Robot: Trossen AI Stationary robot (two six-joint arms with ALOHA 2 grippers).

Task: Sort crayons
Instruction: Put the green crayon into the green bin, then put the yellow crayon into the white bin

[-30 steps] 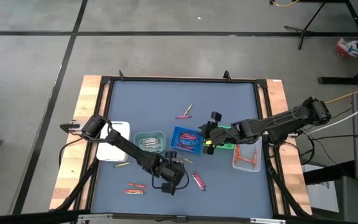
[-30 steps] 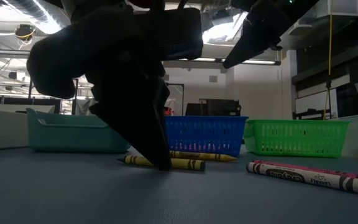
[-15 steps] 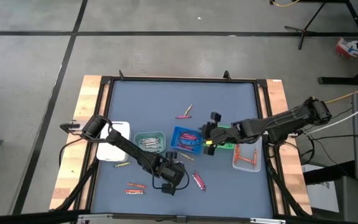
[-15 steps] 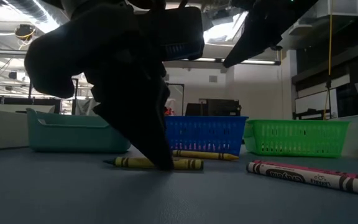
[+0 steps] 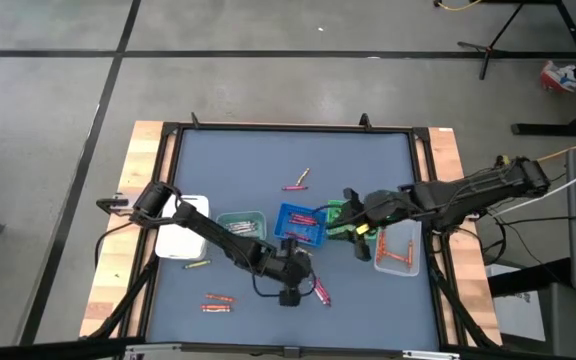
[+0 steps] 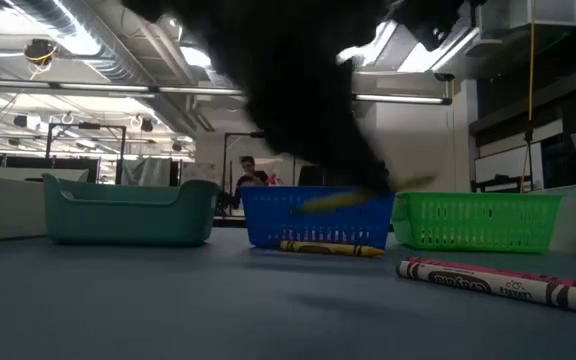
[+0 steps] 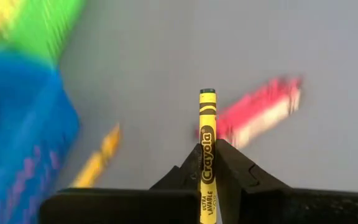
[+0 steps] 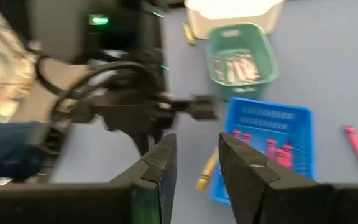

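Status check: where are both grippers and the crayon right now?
Left gripper shut on yellow crayon, lifted off the table. Right gripper open, empty, near blue tray. Nothing in the way.

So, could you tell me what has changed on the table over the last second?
The left gripper has shut on the yellow crayon that lay in front of the blue tray, lifted it off the mat and carried it toward the right. The right gripper has shifted up and toward the front of the table, near the green tray, its fingers open and empty as before. The second yellow crayon, the pink crayon and the trays have not moved.

Motion-blurred dark arm across the low view, smearing a yellow crayon; wrist backgrounds blurred too.
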